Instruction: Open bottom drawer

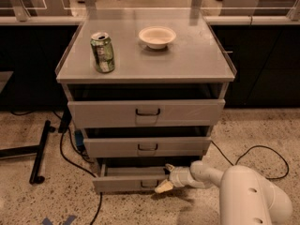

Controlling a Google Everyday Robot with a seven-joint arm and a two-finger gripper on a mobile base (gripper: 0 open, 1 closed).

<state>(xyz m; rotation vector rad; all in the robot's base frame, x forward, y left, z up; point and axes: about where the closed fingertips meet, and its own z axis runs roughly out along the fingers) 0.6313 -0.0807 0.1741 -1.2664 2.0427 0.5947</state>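
No legible text anywhere (not even on the can (pixel 102 52)); gripper (pixel 165 181) at bottom drawer (pixel 126 183)

Low at the cabinet's foot, the gripper (pixel 165 178) sits at the right end of the bottom drawer (pixel 126 183) front, with the middle drawer (pixel 112 147) close overhead and the robot's own white arm (pixel 248 196) filling the floor at lower right. A black cable (pixel 60 144) trails down the cabinet's left side and a black stand leg (pixel 41 151) lies farther out. Bare speckled floor (pixel 61 203) in front of the drawer's left half offers open room.
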